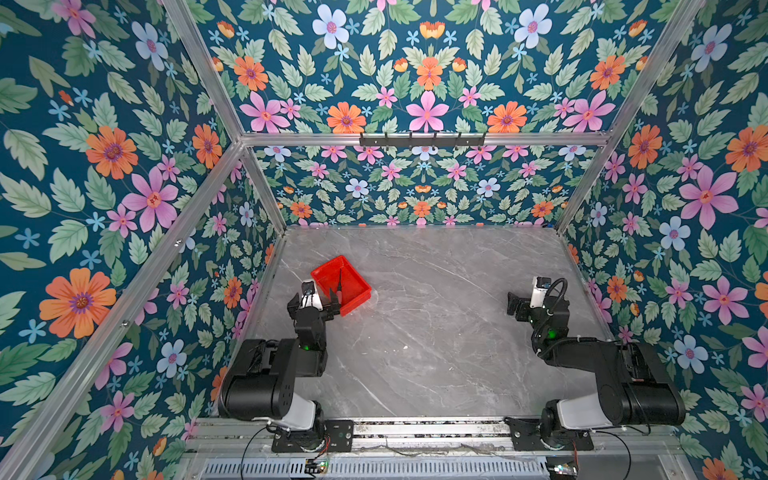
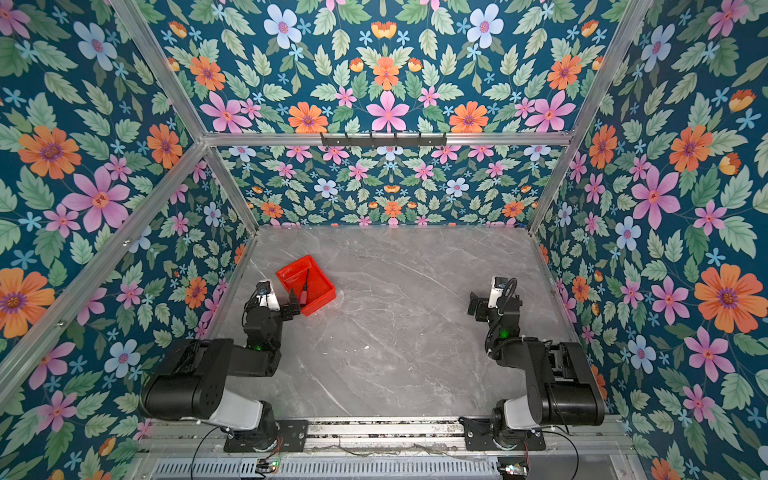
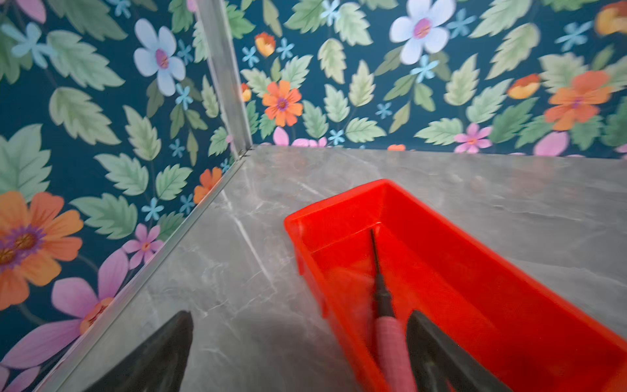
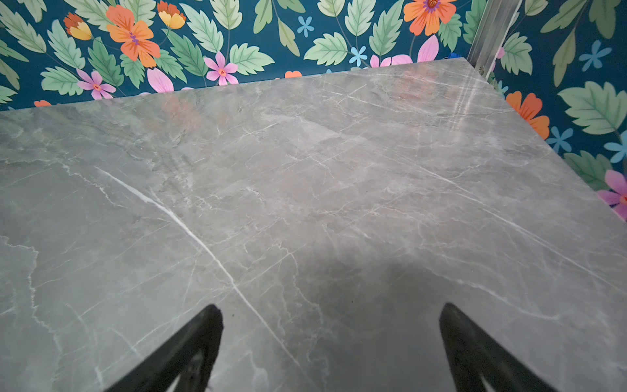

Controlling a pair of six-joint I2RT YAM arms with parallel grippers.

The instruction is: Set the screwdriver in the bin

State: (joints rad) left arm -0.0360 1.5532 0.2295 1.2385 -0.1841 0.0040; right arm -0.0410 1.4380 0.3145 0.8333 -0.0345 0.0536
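Observation:
The red bin (image 1: 353,279) (image 2: 320,282) (image 3: 481,271) stands on the grey table at the left, set at an angle. Inside it lies the screwdriver (image 1: 340,286) (image 2: 306,287) (image 3: 380,288), black shaft pointing away, pinkish-red handle toward the arm. My left gripper (image 1: 313,299) (image 2: 272,301) (image 3: 300,319) is open at the bin's near end. One finger is over the bin right beside the handle, the other outside the bin over bare table. The wrist view is blurred, so contact between finger and handle is unclear. My right gripper (image 1: 538,302) (image 4: 330,315) is open above bare table at the right.
Flowered walls with aluminium posts (image 3: 227,74) close in the table (image 1: 436,332) on three sides; the bin sits near the left wall. A black hook rail (image 1: 422,139) hangs on the back wall. The arms' bases stand at the front edge.

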